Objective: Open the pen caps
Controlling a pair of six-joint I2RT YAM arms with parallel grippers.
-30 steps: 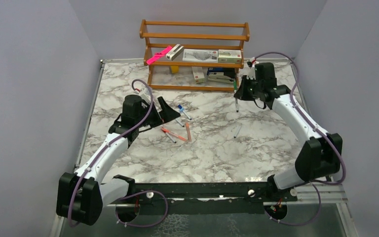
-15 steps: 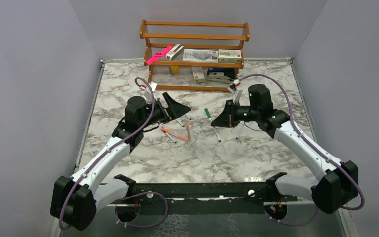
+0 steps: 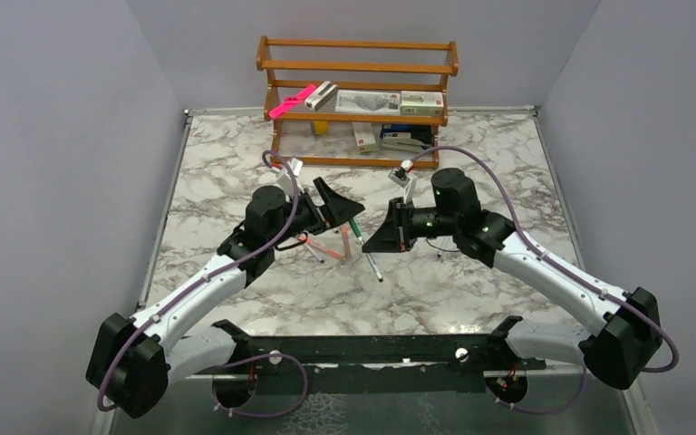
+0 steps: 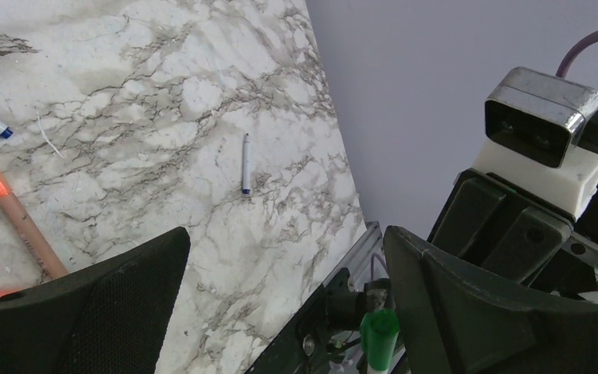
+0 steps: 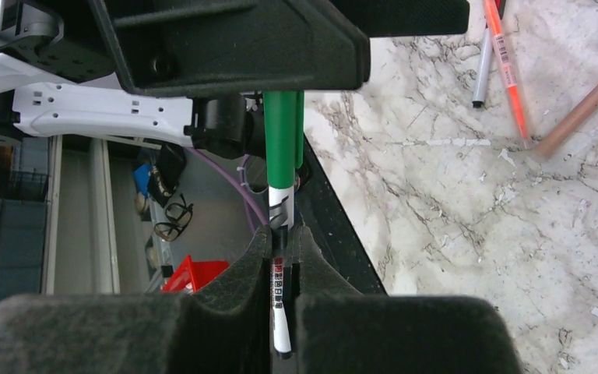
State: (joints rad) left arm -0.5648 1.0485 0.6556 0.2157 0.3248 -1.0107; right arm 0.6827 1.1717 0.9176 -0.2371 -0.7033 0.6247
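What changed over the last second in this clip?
The right tool carried the thin white-barrelled pen with its green plastic cap from beside the wooden shelf leftward to the marble table's middle; the left tool swung right to meet it, open fingers now flanking the cap. Grips unchanged; loose pens unmoved.

The marble-patterned tabletop [image 3: 399,290] is white, veined grey. The thin white-barrelled pen [image 5: 280,222] has a green plastic cap [image 5: 281,140] (black and red print below).
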